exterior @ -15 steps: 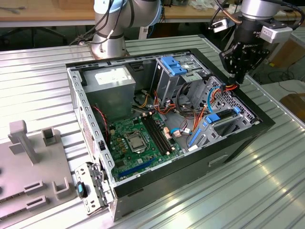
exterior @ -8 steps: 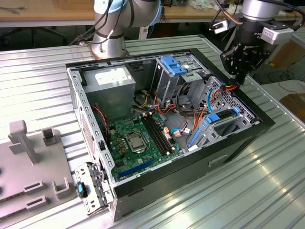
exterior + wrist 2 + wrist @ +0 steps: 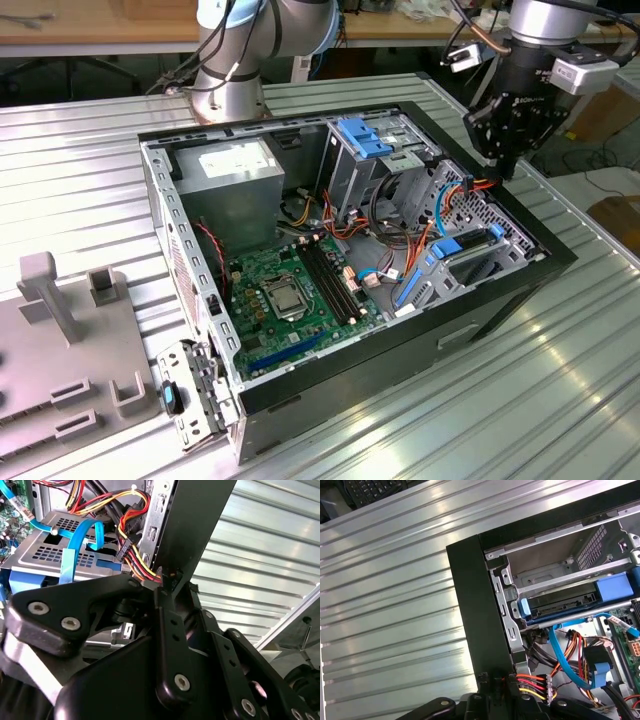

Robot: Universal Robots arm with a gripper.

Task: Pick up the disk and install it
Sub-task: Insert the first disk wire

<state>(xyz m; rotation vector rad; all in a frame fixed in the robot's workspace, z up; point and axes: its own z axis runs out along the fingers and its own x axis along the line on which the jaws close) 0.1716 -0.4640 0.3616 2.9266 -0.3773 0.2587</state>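
Where the cage (image 3: 545, 560) holds it, the disk (image 3: 560, 599) stands on its edge, lengthwise.

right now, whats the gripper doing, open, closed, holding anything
gripper: partly open; it sits at the rim of the computer case, right by the coloured wires.

A ribbed aluminium table (image 3: 80, 170) carries an open black computer case (image 3: 400, 350) lying on its side. A grey plastic fixture (image 3: 50, 330) sits at the exterior view's left, and the arm's base (image 3: 228, 95) stands behind the case.
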